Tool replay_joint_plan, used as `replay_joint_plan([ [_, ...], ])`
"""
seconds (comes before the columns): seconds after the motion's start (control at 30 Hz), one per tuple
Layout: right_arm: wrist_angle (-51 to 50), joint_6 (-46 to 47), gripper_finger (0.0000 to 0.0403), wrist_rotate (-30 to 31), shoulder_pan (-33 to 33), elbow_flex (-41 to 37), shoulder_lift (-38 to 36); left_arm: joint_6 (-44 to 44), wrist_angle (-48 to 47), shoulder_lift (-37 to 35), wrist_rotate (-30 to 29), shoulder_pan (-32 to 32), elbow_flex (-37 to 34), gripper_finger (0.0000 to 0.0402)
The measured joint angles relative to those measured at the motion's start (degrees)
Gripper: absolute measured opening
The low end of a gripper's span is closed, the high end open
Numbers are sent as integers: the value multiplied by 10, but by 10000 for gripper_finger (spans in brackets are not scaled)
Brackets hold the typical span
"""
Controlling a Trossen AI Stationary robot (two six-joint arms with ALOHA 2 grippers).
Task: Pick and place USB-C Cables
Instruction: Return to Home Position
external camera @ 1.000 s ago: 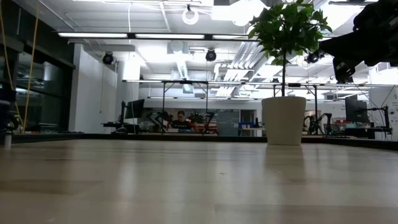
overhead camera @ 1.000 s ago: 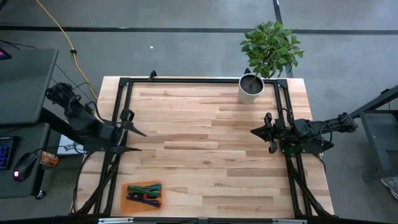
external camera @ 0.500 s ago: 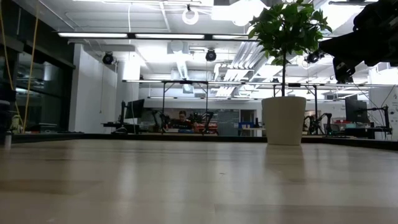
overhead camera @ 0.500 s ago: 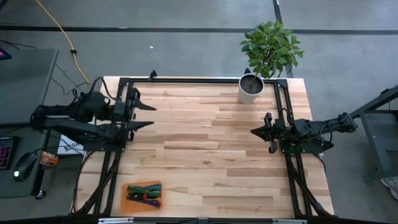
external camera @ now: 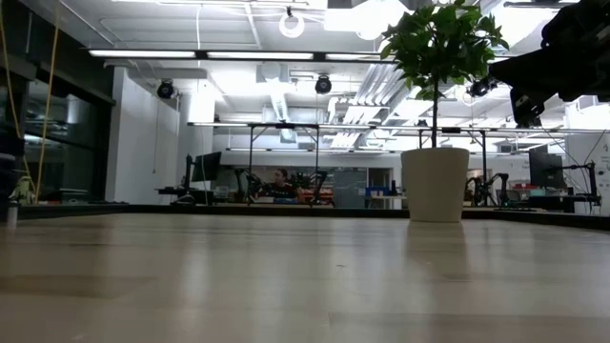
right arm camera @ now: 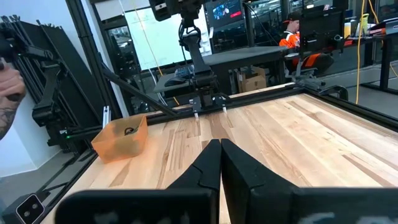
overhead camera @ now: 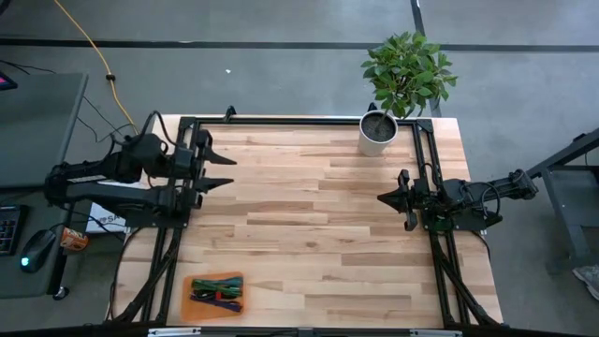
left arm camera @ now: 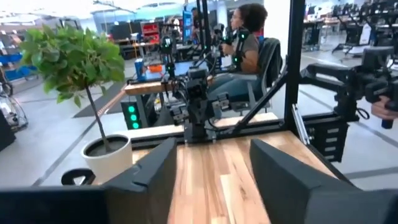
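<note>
The USB-C cables (overhead camera: 218, 288), a small green, purple and red-and-black heap, lie in the orange tray (overhead camera: 198, 309) near the table's near left corner. The right wrist view shows that tray (right arm camera: 121, 140) from the side. My left gripper (overhead camera: 223, 171) hovers open and empty over the table's left edge toward the far side, pointing at the right edge, well away from the tray. Its two fingers frame bare wood in the left wrist view (left arm camera: 214, 180). My right gripper (overhead camera: 380, 197) waits shut at the right edge, its fingertips together (right arm camera: 217, 165).
A white pot with a green plant (overhead camera: 378, 131) stands at the far right corner, also seen as the pot (external camera: 436, 184). A black frame (overhead camera: 281, 121) rims the table. A person sits beyond the right edge (left arm camera: 245, 37); a hand (right arm camera: 9, 81) shows beyond the near edge.
My left gripper has swung toward the table's far edge and turned from slanting toward the near right to pointing straight at the right edge. It stays empty. The tray and cables have not moved.
</note>
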Motion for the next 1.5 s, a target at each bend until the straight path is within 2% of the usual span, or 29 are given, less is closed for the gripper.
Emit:
replay_joint_plan([
  [0.1,0,1,0,0,0,0,0,4,-13,0,0,0,0,135],
  [0.23,0,1,0,0,0,0,0,11,-20,-9,5,0,-6,30],
  [0.3,0,2,0,0,0,0,0,13,-5,-23,7,0,-25,11],
  [0.53,0,11,0,0,0,0,0,4,92,-110,4,10,-153,3],
  [0.77,0,11,0,0,0,0,0,-40,126,-191,5,31,-253,0],
  [1.3,0,12,0,0,0,0,0,-120,199,-291,-2,30,-403,0],
  [1.4,0,12,0,0,0,0,0,-130,227,-302,-15,30,-429,0],
  [1.5,0,12,0,0,0,0,0,-131,213,-305,-33,27,-428,0],
])
